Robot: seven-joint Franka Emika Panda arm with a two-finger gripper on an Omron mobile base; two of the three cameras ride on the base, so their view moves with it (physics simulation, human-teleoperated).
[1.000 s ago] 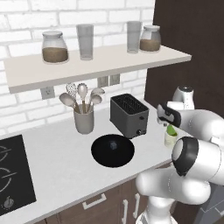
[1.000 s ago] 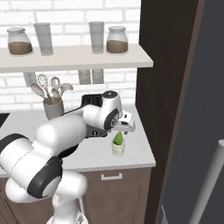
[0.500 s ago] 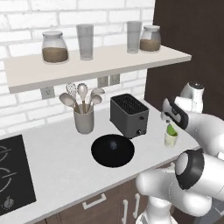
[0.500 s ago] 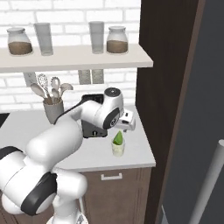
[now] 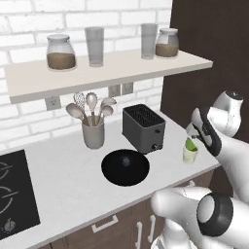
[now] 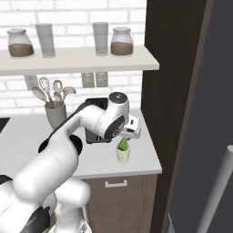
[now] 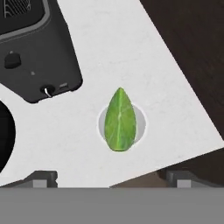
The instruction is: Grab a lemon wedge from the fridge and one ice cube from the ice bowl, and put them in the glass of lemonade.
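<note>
While the gripper (image 7: 111, 177) hangs above the counter (image 5: 63, 180) with its jaws spread wide and nothing between them, the lemon wedge (image 7: 120, 120) sits directly below it, standing on end in the glass of lemonade (image 5: 190, 153). From the hand camera the wedge fills most of the glass's round rim, its pale centre line running lengthwise, and the two dark fingertips (image 7: 41, 177) rise on either side of it, apart from both glass and wedge. Seen from the right base camera, the gripper (image 6: 131, 133) is just above the glass (image 6: 122, 153), and the green tip of the wedge (image 6: 122, 144) pokes up over the rim, close under the hand without clearly touching it.

Just beside the hand, toward the wall, stands a black toaster (image 5: 143, 128), its slotted top facing up. Beyond the toaster, further from the hand, the ice bowl (image 5: 125, 167) lies flat on the counter with one small greyish ice cube (image 5: 125, 162) near its middle. Well away from the hand a grey pot of spoons and whisks (image 5: 93, 129) stands against the brick wall, and a black stove top (image 5: 13, 197) is set into the far end of the counter. Above it all, a shelf (image 5: 112, 68) carries two brown-filled jars (image 5: 61, 52) and two tall grey glasses (image 5: 95, 46).

On the hand's other side a dark wood panel (image 6: 173, 77) rises right beside the glass, and past it the grey fridge (image 6: 214, 136) with a long bar handle (image 6: 220, 186).
</note>
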